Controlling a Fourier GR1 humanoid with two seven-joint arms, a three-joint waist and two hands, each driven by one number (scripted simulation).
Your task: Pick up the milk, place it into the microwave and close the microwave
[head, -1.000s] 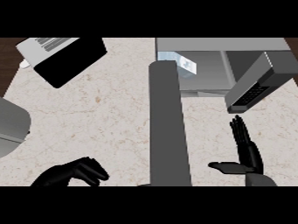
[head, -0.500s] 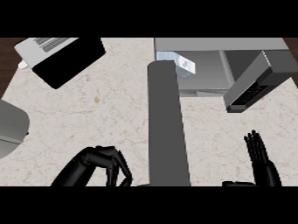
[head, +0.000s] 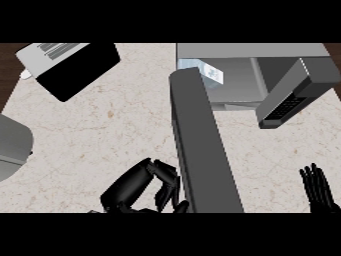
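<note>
Milk [head: 208,73] sits inside microwave [head: 247,51], at far end of its open door [head: 202,150]. Left hand [head: 134,188] is against door's left face, fingers clenched, empty. Right hand [head: 319,190] is low right over worktop [head: 106,125], fingers straight, released.

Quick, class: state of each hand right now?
Left hand: closed, fingers curled, holding nothing, beside the microwave door.
Right hand: open, fingers straight, resting at the lower right.
</note>
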